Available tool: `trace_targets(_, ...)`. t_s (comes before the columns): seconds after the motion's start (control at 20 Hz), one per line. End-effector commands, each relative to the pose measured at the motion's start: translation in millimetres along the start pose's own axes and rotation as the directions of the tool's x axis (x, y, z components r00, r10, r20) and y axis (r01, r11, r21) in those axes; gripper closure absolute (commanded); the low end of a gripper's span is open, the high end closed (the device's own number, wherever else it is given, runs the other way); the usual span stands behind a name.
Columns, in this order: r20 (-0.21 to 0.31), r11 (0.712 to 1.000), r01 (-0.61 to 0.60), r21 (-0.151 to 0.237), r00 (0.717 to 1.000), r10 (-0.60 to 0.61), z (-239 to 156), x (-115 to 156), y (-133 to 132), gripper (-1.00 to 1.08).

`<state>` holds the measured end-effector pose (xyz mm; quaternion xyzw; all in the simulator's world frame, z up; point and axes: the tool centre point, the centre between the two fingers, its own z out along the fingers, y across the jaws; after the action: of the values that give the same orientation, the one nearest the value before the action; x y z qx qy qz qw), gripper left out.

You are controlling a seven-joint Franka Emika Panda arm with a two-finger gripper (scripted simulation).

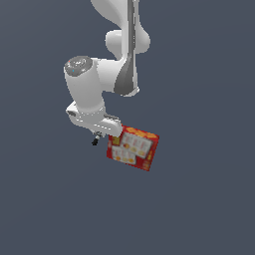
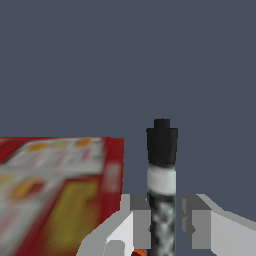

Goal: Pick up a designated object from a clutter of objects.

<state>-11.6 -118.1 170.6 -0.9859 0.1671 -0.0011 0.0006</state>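
Observation:
The designated object, a thin black marker [image 2: 161, 145] with a white band and a speckled barrel, stands between my gripper's [image 2: 165, 220] two grey fingers [image 2: 197, 225]. The fingers are drawn in close on both sides of its barrel, and the gripper looks shut on it. In the exterior view the marker [image 1: 94, 142] is a tiny dark stick poking out under the gripper [image 1: 97, 135]. The other piece of the clutter, a red box [image 1: 133, 148] with yellow-white print, lies flat just to the exterior view's right of the gripper. It sits close beside the fingers as the blurred red box [image 2: 60, 190].
The white arm [image 1: 107, 74] comes down from the top of the exterior view and hangs over the box's far left corner. Plain dark grey floor [image 1: 199, 209] surrounds everything.

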Motion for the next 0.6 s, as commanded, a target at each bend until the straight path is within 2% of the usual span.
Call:
trace_targets(0.0,0.0,1.0,0.0,-0.001,1.0,0.0,-27.0,-6.0,-1.6,1.08)
trace_targets(0.55,0.0,1.0,0.0,-0.003,1.0,0.0,-146.4,-29.5,-9.6,1.08)
